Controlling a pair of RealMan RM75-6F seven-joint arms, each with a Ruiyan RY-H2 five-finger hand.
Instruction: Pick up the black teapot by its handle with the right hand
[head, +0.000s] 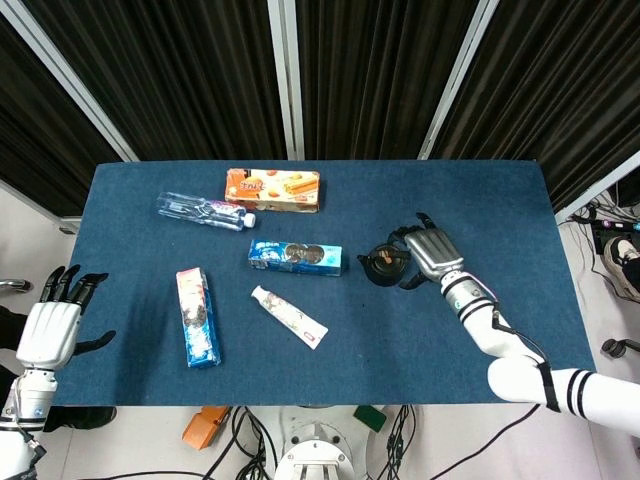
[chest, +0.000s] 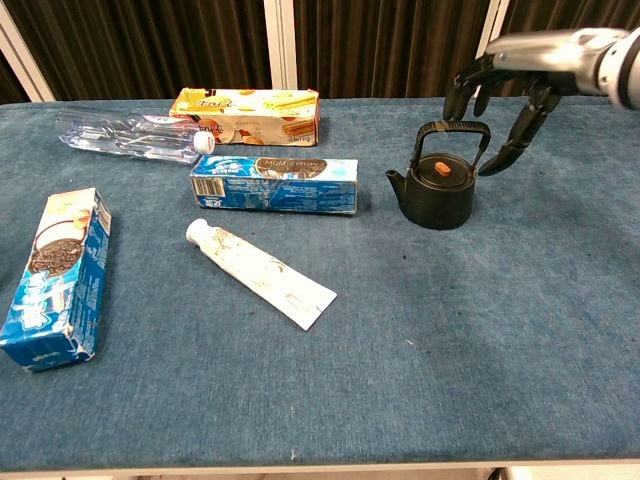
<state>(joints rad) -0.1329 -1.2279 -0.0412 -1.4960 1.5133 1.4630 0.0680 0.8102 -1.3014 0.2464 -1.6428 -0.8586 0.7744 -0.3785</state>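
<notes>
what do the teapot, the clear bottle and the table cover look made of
Black teapot: probably cast iron or dark enamelled metal, matte, with an orange lid knob. Clear bottle: thin transparent plastic, glossy with ridges, lying on its side. Table cover: blue fabric, likely felt or short-pile carpet, fuzzy and non-reflective.

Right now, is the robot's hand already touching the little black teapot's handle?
Cannot tell. In the chest view the right hand hangs just above the teapot handle, fingers spread around it, but neither view plainly shows contact or gap.
</notes>
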